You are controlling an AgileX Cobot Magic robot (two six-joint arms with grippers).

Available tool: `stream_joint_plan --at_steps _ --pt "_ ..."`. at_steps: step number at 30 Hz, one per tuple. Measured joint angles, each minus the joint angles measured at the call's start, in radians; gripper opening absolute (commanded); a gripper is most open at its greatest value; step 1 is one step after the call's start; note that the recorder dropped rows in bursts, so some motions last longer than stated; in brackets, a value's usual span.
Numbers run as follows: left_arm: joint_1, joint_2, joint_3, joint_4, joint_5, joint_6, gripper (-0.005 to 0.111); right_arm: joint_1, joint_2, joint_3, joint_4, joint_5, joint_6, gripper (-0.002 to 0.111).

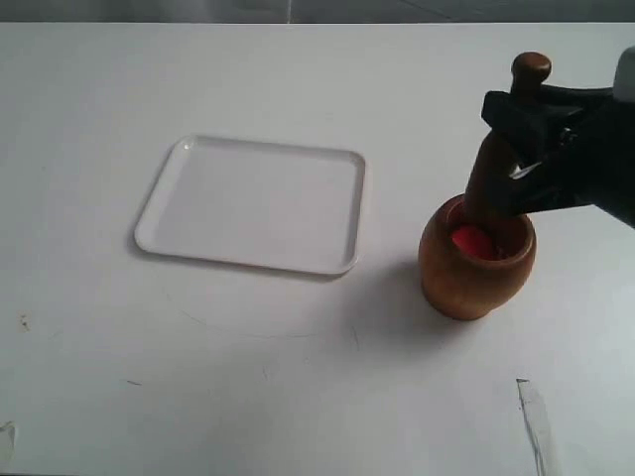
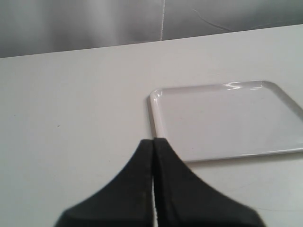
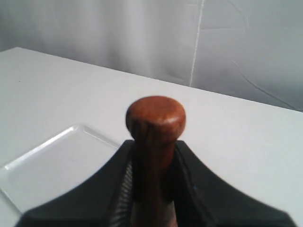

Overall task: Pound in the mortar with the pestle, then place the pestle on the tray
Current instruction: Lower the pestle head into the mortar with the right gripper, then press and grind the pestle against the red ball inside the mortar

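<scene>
The brown wooden mortar stands on the table at the right, with something red inside its mouth. The dark reddish pestle rises almost upright out of the mortar, its thick end down inside and its small knob on top. My right gripper is shut on the pestle's shaft just below the knob, above the mortar's rim. The white tray lies flat and bare to the left of the mortar. My left gripper is shut on nothing, hovering near a corner of the tray; it does not show in the exterior view.
A grey curtain or wall backs the far table edge. A thin clear strip lies on the table near the front right, in front of the mortar.
</scene>
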Motion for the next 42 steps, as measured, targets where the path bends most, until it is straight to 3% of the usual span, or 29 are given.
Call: stream_joint_plan --at_steps 12,21,31,35,42 --pt "0.0 0.0 0.0 0.0 0.0 0.0 0.0 0.0 0.033 0.011 -0.021 0.069 -0.042 0.0" --pt "0.0 0.0 0.0 0.0 0.0 0.0 0.0 0.0 0.178 0.219 0.015 -0.349 -0.044 0.0" --pt "0.0 0.0 0.0 0.0 0.0 0.0 0.0 0.0 0.175 0.236 0.023 -0.589 -0.044 0.0" --pt "0.0 0.0 0.0 0.0 0.0 0.0 0.0 0.0 0.114 0.167 0.027 -0.568 -0.044 0.0" --pt "0.0 0.0 0.0 0.0 0.0 0.0 0.0 0.0 0.01 0.123 0.027 -0.316 -0.044 0.0"
